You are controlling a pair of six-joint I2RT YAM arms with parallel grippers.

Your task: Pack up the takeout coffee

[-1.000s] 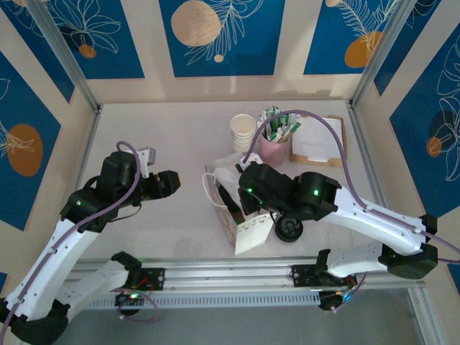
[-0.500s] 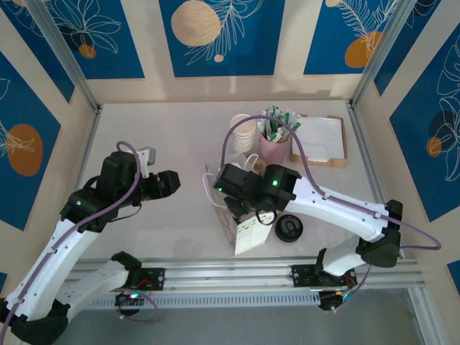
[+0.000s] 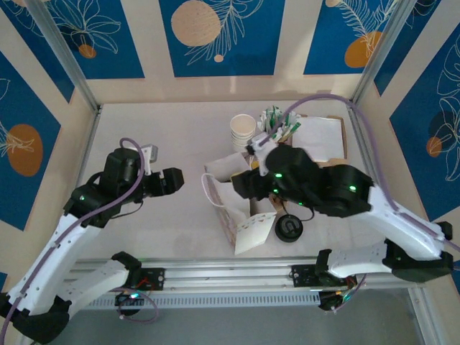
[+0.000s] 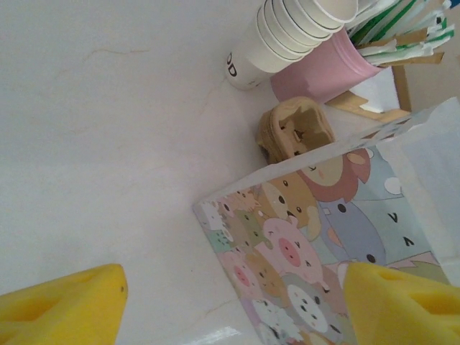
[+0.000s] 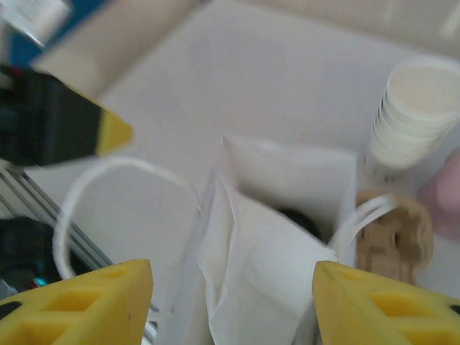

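Several nested paper cups (image 4: 287, 32) stand beside a smooth pink holder (image 4: 325, 72).

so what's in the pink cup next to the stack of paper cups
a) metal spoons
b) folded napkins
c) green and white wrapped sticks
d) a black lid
c: in the left wrist view the pink cup holds a bunch of green and white wrapped sticks poking out of its mouth.
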